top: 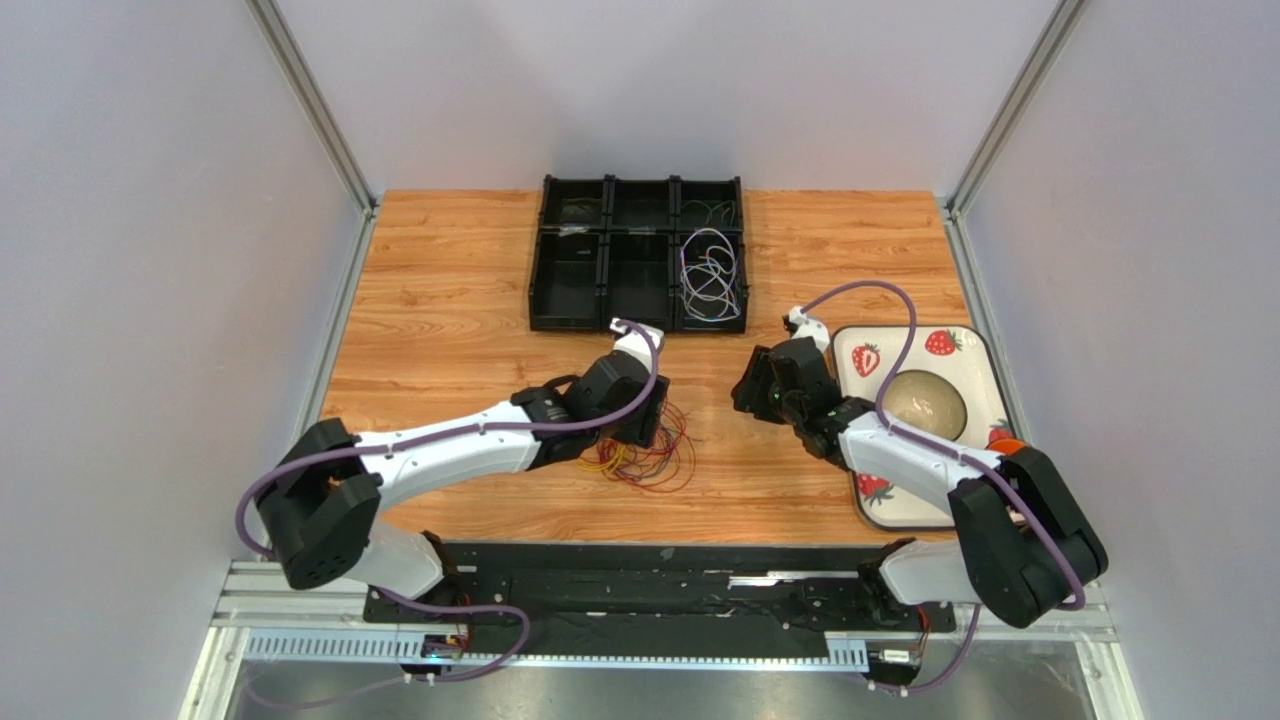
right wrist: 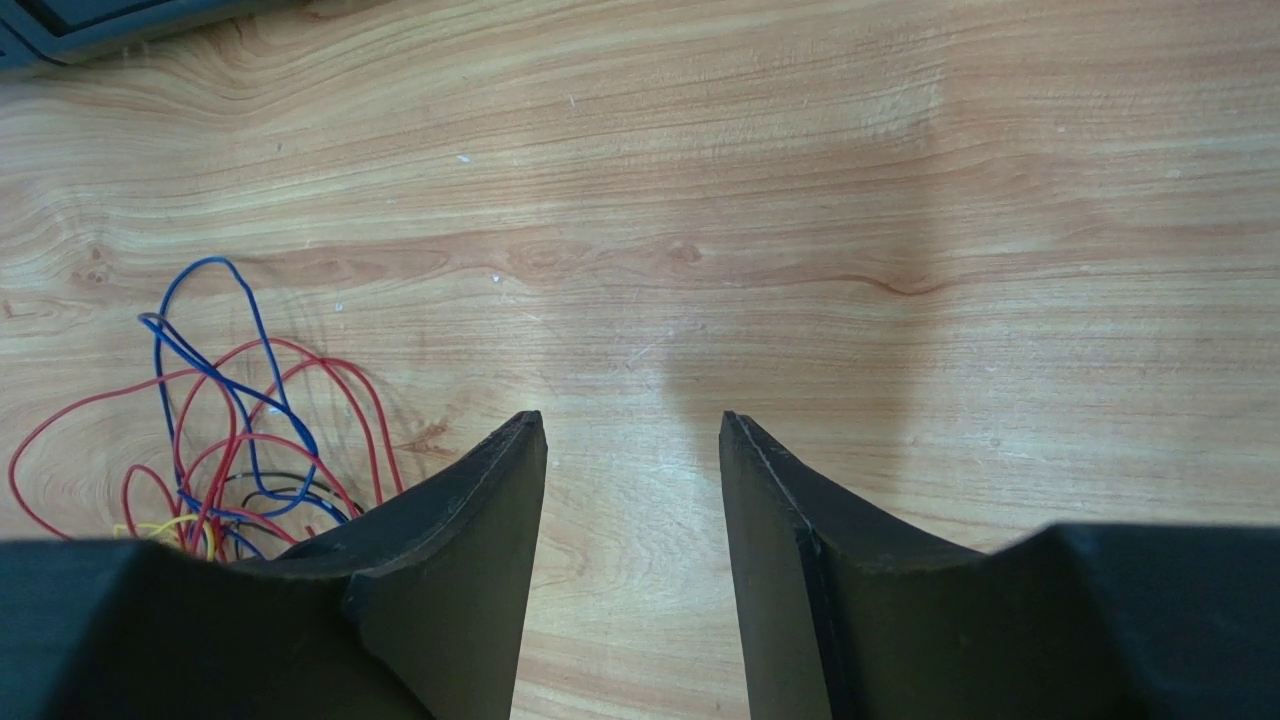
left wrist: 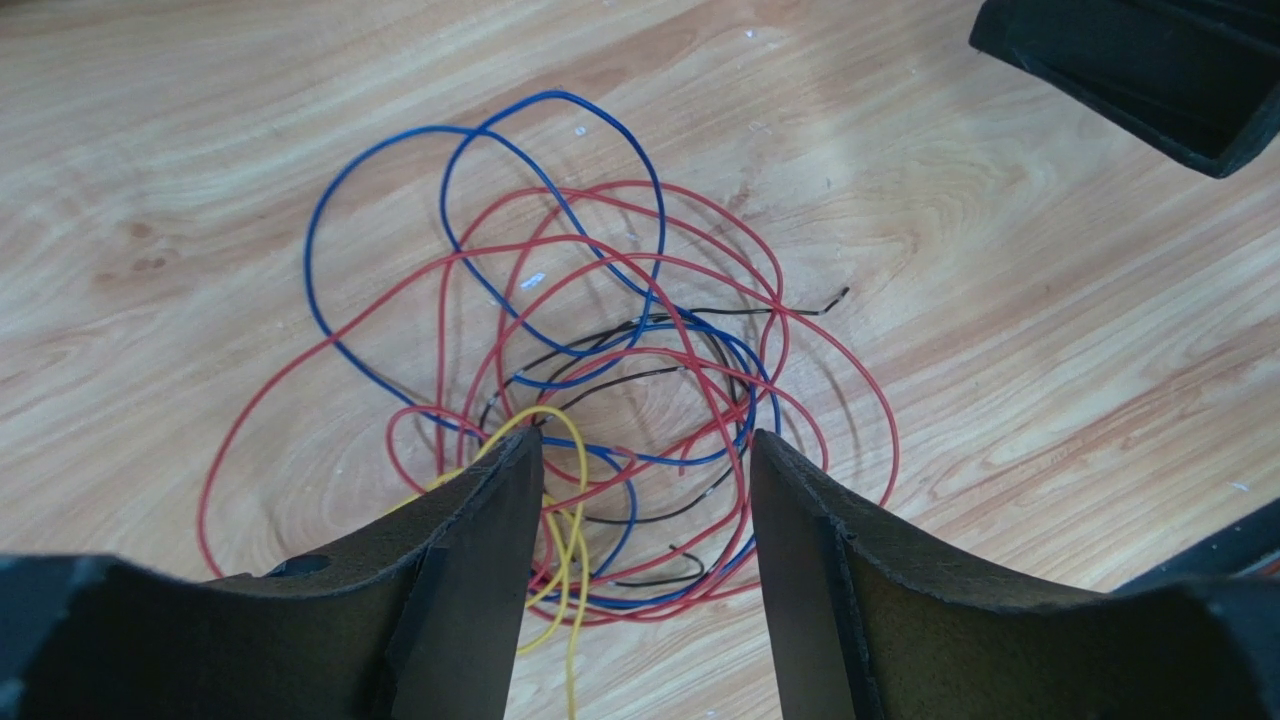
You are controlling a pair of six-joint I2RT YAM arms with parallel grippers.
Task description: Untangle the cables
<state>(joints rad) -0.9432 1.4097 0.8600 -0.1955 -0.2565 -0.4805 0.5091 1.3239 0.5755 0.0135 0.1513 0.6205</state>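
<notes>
Fingers, left: two black fingers point(left wrist: 466, 585) on the left gripper point(left wrist: 643, 518) stand apart with nothing clamped, astride the near edge of the cable tangle point(left wrist: 601, 375).
Fingers, right: the two on the right gripper point(right wrist: 631, 465) are likewise parted and empty, over bare wood beside the tangle.
Loose cables: one tangle lies flat on the table between the two grippers, under the left one. It shows four colours: red, blue, a black or very dark one, and yellow. How many strands there are of each cannot be told.
Yellow cable point(left wrist: 564, 495): runs just beside the inner face of one left finger.
White cables point(top: 709, 282): one bunch, in the near right compartment of the tray.
Tray point(top: 606, 248): one, black, with six compartments in two rows of three, at the far side and well apart from the tangle.
Plate point(top: 974, 375): one, strawberry-printed, at the right edge, with one bowl point(top: 921, 402) on it.
Table point(top: 451, 300): one wooden top.
</notes>
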